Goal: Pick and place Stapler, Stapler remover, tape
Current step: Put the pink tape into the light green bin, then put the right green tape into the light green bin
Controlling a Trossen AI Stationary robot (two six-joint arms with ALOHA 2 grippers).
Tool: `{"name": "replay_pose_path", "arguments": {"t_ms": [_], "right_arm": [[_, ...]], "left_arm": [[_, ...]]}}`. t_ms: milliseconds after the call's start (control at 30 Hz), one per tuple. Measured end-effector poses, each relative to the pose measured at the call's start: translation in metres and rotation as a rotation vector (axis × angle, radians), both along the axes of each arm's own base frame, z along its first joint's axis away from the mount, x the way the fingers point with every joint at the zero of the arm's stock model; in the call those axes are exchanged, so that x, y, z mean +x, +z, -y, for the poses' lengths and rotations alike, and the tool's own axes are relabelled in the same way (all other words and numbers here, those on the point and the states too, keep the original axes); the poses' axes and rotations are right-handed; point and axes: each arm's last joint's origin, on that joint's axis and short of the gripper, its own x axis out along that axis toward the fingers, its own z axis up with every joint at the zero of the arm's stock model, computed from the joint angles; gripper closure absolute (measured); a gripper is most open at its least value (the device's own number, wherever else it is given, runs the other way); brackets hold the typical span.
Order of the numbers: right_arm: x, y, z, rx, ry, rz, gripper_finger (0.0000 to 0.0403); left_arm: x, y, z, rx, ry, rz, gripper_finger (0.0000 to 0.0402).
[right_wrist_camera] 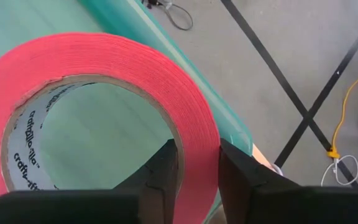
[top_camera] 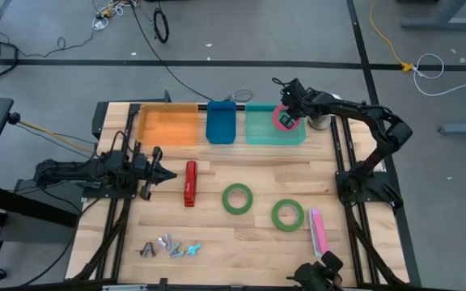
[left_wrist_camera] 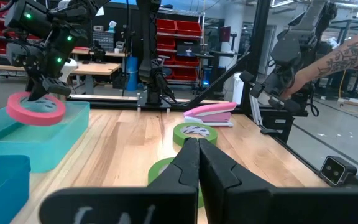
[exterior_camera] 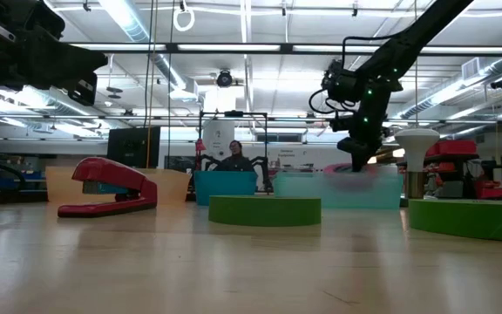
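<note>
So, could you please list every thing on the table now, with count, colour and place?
Ring-shaped tape rolls: three; two green flat on the wood, one red-pink held over the teal tray.
Plastic trays: three along the far edge; orange, blue, teal.
Red stapler: one, near the left arm.
Pink stapler: one, right of the green rolls.
Small metal staple removers: a cluster, near edge.
Right gripper: fingers opening on the red-pink roll.
Left gripper: shut, holding nothing, beside the red stapler.

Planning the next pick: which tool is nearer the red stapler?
Left. The left tool, shut, sits just beside the red stapler; the right tool holds the pink tape roll over the teal bin.
</note>
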Motion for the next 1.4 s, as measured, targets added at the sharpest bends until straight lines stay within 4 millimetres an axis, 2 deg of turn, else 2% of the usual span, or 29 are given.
{"name": "replay_pose_path", "arguments": {"t_ms": [500,700,1033,1400], "right_arm": [[-0.002,-0.001,-0.001,0.023,-0.022,0.006,0.0217],[-0.002,0.002,-0.002,0.022,-0.014,0.015,0.0199],[-0.005,0.038,-0.019,0.004,0.094,0.167,0.0197],[-0.003,0.076,-0.069,0.044,0.353,0.274,0.0197]], "left_arm": [[0.0,0.0,0.0,0.0,0.0,0.0,0.0399],[0.0,0.0,0.0,0.0,0.0,0.0,0.0399],[0.0,0.0,0.0,0.0,0.0,-0.001,0.0399],[0.0,0.0,0.0,0.0,0.0,0.0,0.0399]]}}
